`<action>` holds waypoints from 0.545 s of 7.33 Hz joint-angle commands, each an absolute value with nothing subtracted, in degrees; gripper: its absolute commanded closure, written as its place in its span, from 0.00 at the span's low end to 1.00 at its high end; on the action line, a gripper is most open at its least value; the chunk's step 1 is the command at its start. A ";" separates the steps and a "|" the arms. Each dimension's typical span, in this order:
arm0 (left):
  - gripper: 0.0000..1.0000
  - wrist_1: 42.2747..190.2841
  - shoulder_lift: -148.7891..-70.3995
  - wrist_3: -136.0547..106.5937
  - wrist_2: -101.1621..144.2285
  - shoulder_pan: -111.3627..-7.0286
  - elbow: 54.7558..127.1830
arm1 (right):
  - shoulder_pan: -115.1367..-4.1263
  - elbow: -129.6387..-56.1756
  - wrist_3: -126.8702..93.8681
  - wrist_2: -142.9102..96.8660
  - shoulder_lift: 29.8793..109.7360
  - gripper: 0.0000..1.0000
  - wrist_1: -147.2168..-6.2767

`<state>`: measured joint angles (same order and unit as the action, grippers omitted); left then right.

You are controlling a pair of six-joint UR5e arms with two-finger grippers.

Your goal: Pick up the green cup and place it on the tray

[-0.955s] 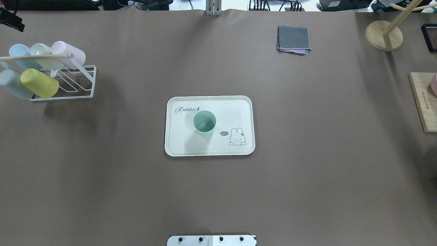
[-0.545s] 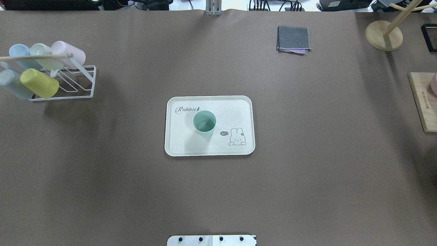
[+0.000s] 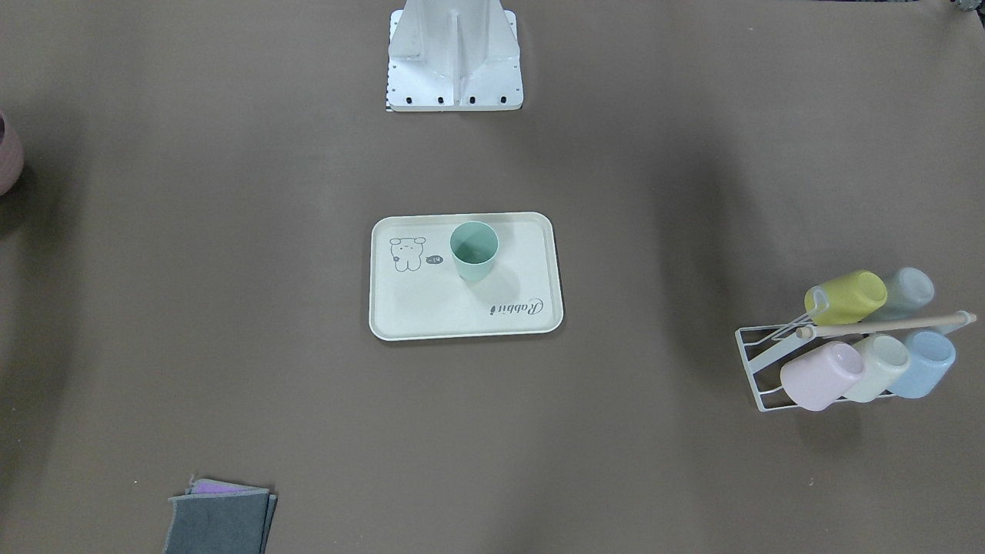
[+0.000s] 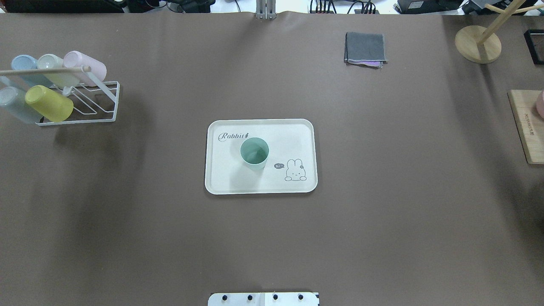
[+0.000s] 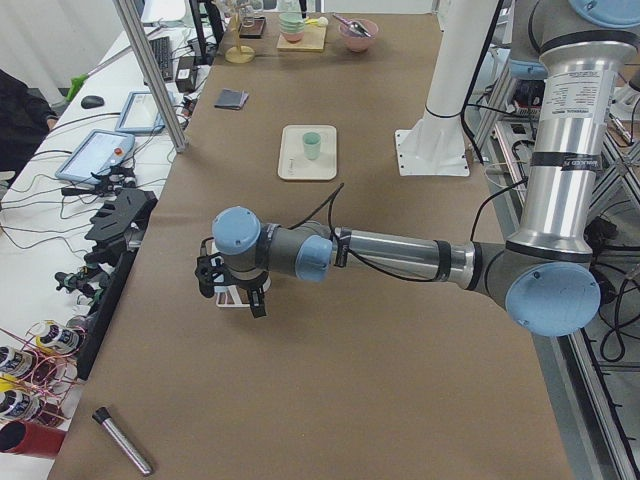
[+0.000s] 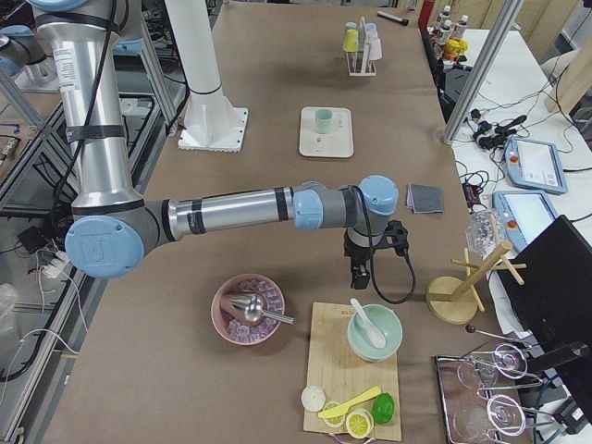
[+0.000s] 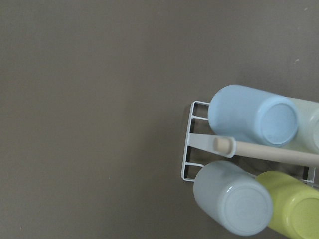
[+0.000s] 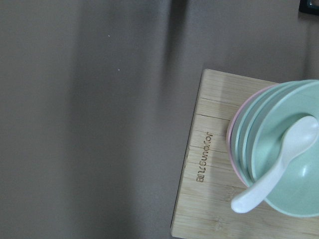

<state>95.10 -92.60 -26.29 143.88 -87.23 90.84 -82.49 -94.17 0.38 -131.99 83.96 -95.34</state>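
The mint-green cup (image 4: 254,154) stands upright on the cream tray (image 4: 297,136) at the table's middle, between the "Rabbit" script and the drawing. It also shows in the front view (image 3: 474,250) on the tray (image 3: 431,308). No gripper is near it. My left gripper (image 5: 232,290) hangs over the cup rack at the table's left end. My right gripper (image 6: 363,268) hangs by the wooden board at the right end. Both show only in the side views, and both are open.
A white wire rack (image 4: 95,102) at the far left holds several pastel cups, among them a yellow-green one (image 4: 49,103). A folded grey cloth (image 4: 365,49) lies at the back right. A wooden stand (image 4: 478,43) and a wooden board (image 4: 525,127) with stacked bowls (image 8: 284,149) sit at the right edge.
A dark part of the left arm at the overhead view's top-left corner has moved out of that view. The cup and tray have not moved.
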 commanded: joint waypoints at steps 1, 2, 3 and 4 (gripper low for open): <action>0.02 95.01 -90.27 -25.15 142.39 -87.63 90.01 | -82.00 -94.13 0.35 -131.92 83.94 0.00 -95.36; 0.02 94.40 -90.18 -19.48 141.16 -87.80 90.09 | -81.83 -94.22 0.35 -131.84 83.94 0.00 -95.27; 0.02 93.44 -90.00 -17.86 140.89 -87.80 90.09 | -81.65 -94.13 0.26 -131.84 83.94 0.00 -95.27; 0.02 93.43 -89.30 -17.75 140.71 -87.72 90.52 | -81.56 -94.13 0.35 -131.84 83.94 0.00 -95.27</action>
<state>93.83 -89.96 -19.12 141.15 -87.74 90.22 -81.73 -94.17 0.31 -131.85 83.93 -95.28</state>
